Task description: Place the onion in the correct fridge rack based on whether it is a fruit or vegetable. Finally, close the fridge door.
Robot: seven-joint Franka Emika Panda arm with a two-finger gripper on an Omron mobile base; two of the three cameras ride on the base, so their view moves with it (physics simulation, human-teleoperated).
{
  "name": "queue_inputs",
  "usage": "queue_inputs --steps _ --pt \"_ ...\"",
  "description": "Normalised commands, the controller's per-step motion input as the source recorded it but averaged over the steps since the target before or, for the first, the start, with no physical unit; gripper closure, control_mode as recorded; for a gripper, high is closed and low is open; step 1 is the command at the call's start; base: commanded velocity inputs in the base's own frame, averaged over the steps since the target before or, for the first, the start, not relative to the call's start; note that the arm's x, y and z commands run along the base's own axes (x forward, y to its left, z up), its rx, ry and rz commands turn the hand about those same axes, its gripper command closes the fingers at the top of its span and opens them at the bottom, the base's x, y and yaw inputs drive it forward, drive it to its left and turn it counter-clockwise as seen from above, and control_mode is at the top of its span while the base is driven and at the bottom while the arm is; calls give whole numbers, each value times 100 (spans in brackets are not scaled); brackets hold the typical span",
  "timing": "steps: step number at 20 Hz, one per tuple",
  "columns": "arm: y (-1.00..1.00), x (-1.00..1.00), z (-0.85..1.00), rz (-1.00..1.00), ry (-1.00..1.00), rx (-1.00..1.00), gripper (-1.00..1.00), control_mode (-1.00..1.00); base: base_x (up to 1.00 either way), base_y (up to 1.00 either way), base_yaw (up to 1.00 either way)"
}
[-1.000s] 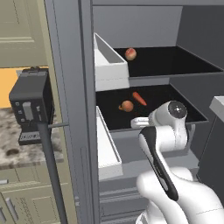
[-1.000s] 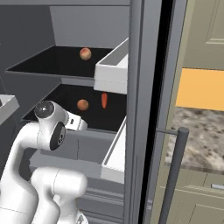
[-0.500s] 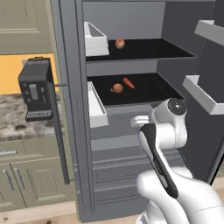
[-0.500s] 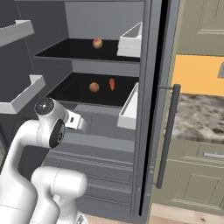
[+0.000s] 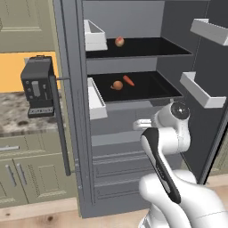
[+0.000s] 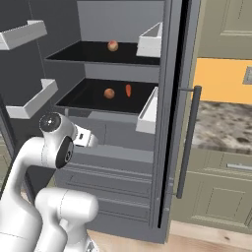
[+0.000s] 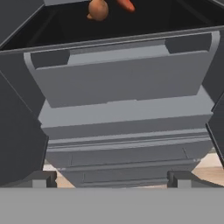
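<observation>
The onion [image 5: 117,85] [image 6: 109,93] rests on the lower black fridge rack [image 5: 151,87], close beside an orange carrot [image 5: 128,80] [image 6: 128,90]. In the hand view the onion [image 7: 98,9] and carrot [image 7: 126,4] sit at the top edge. My gripper [image 5: 139,124] [image 6: 88,139] [image 7: 111,179] hovers below that rack, in front of the grey fridge drawers [image 7: 122,109]. It is open with nothing between its fingers [image 7: 43,178]. A round reddish fruit [image 5: 119,42] [image 6: 112,46] lies on the upper rack. Both fridge doors stand open.
The handled fridge door [image 5: 60,124] [image 6: 187,142] carries white bins [image 5: 95,100]. The other door, with white bins [image 5: 202,89] [image 6: 29,98], stands close beside the arm. A black coffee machine [image 5: 38,87] sits on the stone counter above cabinets [image 5: 26,176].
The whole picture has shifted and widened, so the base has backed away from the fridge. My open gripper now sits lower and farther from the lower rack. The onion stays put.
</observation>
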Motion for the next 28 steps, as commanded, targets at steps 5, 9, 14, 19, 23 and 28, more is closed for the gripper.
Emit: queue_inputs --steps 5,9,14,19,23,28 --pt "0 0 0 0 0 0 -100 100 -16 0 0" --pt "0 -2 -2 0 -2 0 -100 -100 0 0 0" --pt "15 -84 43 19 -34 -7 -100 -100 0 0 0" --pt "76 -87 66 25 -30 -26 -100 -100 0 0 0" --pt "100 -91 25 11 -11 -37 -100 -100 0 0 0" --pt "100 -75 5 1 -10 -40 -100 -100 0 0 0"
